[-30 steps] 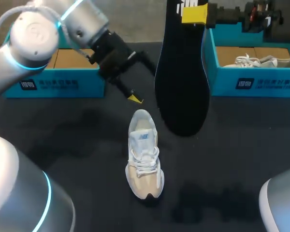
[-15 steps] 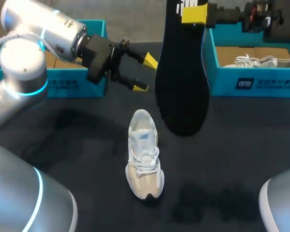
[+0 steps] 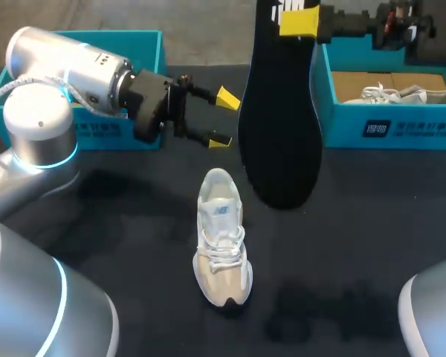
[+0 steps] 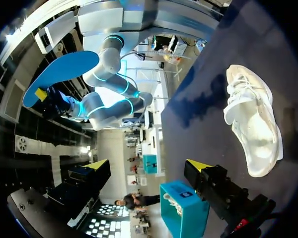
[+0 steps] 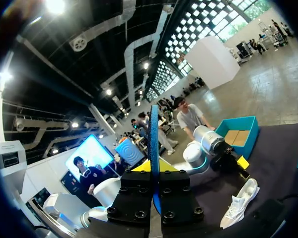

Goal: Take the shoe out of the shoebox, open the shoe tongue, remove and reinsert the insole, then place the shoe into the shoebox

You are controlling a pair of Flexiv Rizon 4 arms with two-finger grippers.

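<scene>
A white-and-beige shoe (image 3: 221,238) lies on the dark table, toe toward the near edge; it also shows in the left wrist view (image 4: 253,124) and the right wrist view (image 5: 238,201). The dark insole (image 3: 279,111) hangs upright above the table behind the shoe, blue on its other face (image 4: 59,74). My right gripper (image 3: 299,21) is shut on the insole's top end, and the insole shows edge-on (image 5: 154,134) between its fingers. My left gripper (image 3: 221,117) is open and level, just left of the insole and above the shoe's heel, with nothing between its fingers (image 4: 148,166).
A teal shoebox (image 3: 152,44) stands at the back left, partly behind my left arm. A second teal shoebox (image 3: 386,123) at the back right holds another pale shoe (image 3: 409,93). Bare dark tabletop lies around the shoe.
My left arm swung back to the left and its gripper turned from slanting down to level, its tips now nearer the insole. The right arm, the insole and the shoe have not moved.
</scene>
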